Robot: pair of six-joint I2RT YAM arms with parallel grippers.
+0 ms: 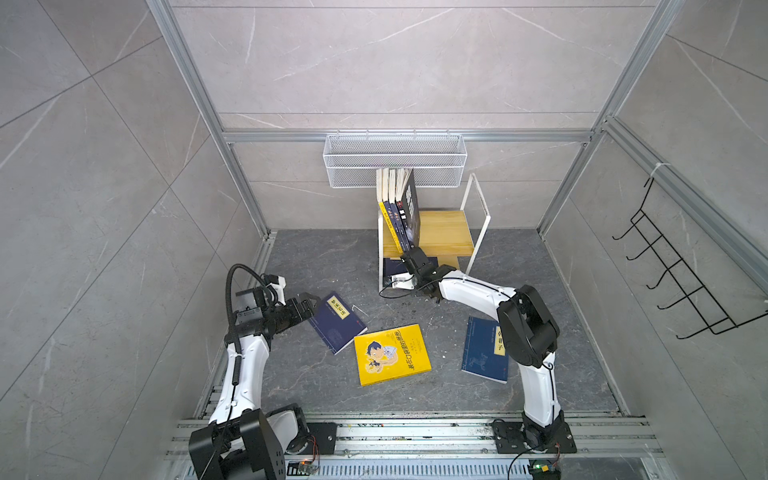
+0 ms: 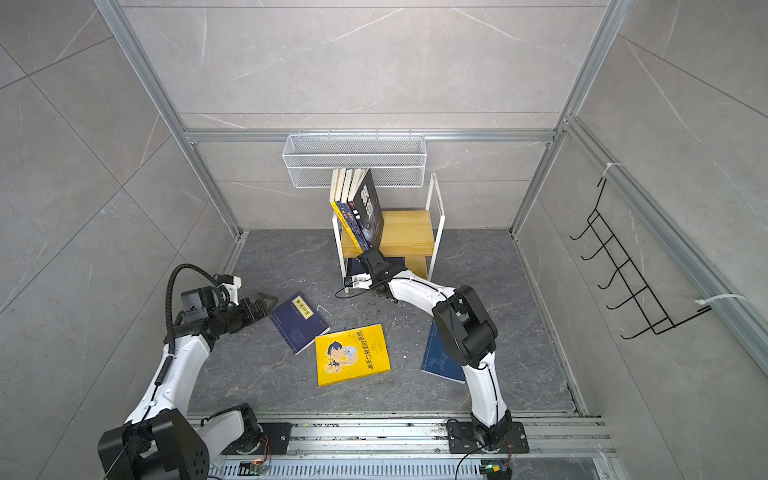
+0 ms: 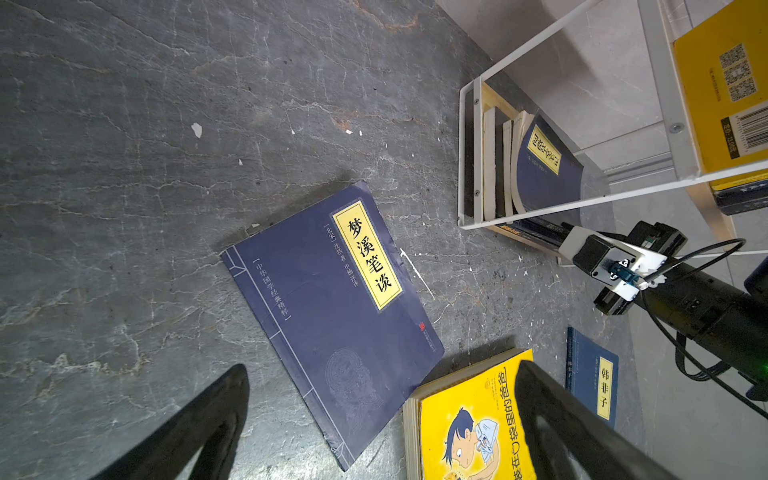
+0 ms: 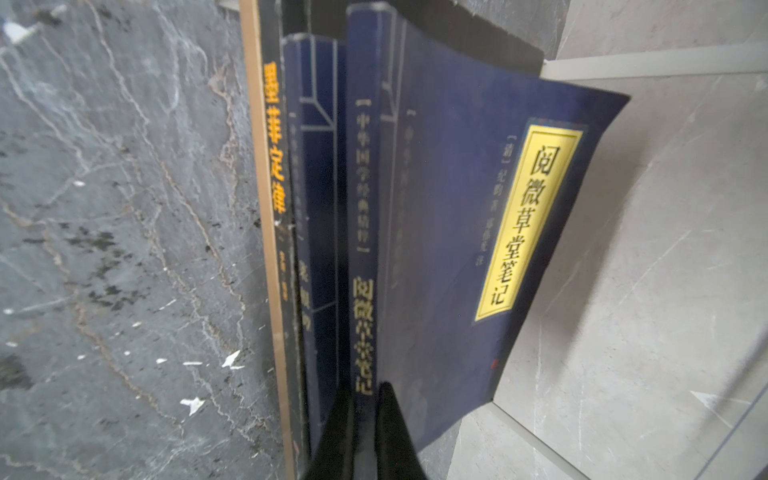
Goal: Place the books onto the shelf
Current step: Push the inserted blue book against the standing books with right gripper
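Note:
The shelf stands at the back middle, with several books upright at the left end of its upper board. More books stand on its lower tier. There my right gripper is shut on the spine of a navy book with a yellow title label, next to a black book. My left gripper hovers open over the near end of a navy book lying flat on the floor. In both top views a yellow cartoon book and another navy book also lie flat.
A white wire mesh basket hangs on the back wall just above the shelf's books. A black wire hook rack hangs on the right wall. The shelf's white frame rises beside the floor books. My right arm's elbow overhangs the right navy book.

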